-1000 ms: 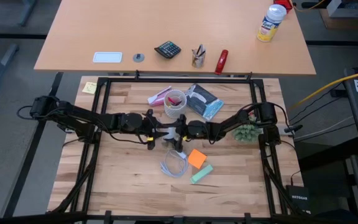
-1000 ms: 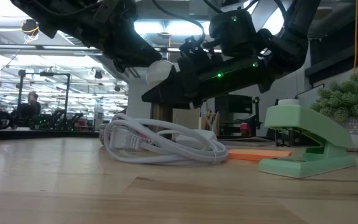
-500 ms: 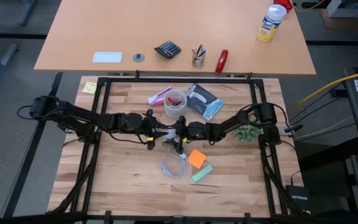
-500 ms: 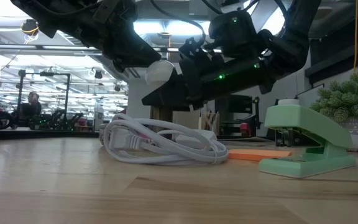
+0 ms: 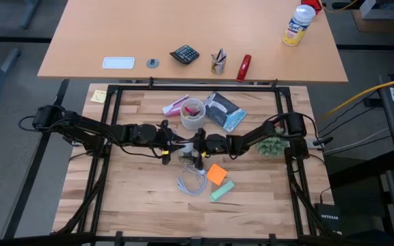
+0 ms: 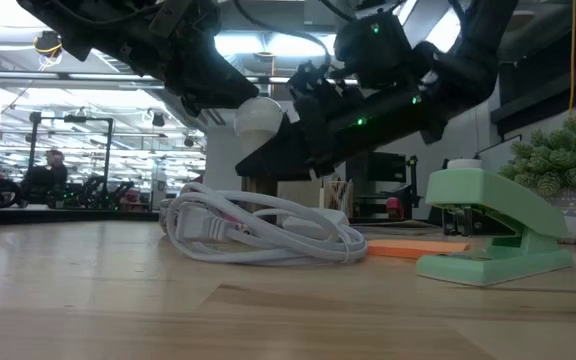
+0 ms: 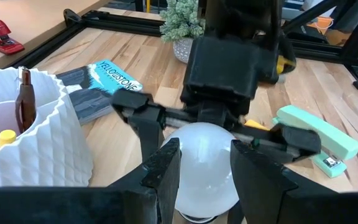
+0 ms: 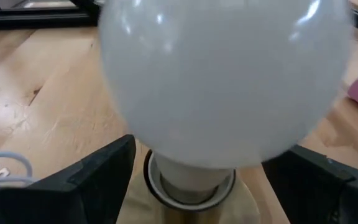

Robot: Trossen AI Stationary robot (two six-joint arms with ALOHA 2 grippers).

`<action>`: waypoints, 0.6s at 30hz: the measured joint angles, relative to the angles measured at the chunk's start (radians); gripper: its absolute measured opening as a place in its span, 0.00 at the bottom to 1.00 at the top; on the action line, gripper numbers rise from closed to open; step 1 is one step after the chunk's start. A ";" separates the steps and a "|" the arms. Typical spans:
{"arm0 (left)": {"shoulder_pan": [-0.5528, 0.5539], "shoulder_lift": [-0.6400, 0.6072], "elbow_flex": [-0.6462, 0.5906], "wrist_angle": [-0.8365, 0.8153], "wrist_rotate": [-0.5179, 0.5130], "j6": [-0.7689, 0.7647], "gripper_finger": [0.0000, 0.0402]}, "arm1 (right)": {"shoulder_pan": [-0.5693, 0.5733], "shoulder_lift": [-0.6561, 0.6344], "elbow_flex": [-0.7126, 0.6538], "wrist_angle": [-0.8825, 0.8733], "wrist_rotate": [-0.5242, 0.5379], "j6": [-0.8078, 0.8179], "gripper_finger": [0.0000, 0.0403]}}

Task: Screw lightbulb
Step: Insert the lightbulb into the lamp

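The lightbulb [image 7: 204,158] is white and round. It stands neck down in a dark ring socket [image 8: 190,194] on a tan base, at the middle of the table [image 5: 135,198]. My left gripper [image 5: 176,145] comes from the table's left and is part open just short of the lightbulb [image 6: 258,115]. My right gripper [image 5: 197,145] faces it from the right and is open. Its two fingers [image 7: 135,115] stand on either side of the bulb's far half, with no contact showing. My left gripper has the bulb's round body [image 7: 185,163] just beyond its two fingers [image 7: 163,171]. The fingers come nearly level from the table's left, slanting a little down. The bulb stays upright with its neck [image 8: 188,177] in the socket.
A looped white cord [image 6: 258,235], orange notes [image 5: 216,173] and a green stapler [image 6: 493,235] lie just nearer than the grippers. A white ribbed cup [image 7: 23,124], a book [image 5: 223,111] and a pink item lie farther back. A small plant [image 5: 272,145] stands at the right.
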 joint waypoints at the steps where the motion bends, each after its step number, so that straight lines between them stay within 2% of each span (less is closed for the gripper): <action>1: 0.000 0.000 0.000 0.001 0.000 0.000 0.33 | 0.000 -0.020 0.000 -0.043 0.000 0.000 0.85; 13: -0.002 0.000 -0.001 0.002 -0.001 0.000 0.33 | 0.026 -0.219 0.001 -0.472 0.000 0.000 0.85; 18: -0.002 0.001 -0.001 0.003 -0.001 0.000 0.33 | 0.042 -0.259 0.001 -0.553 0.000 0.007 0.85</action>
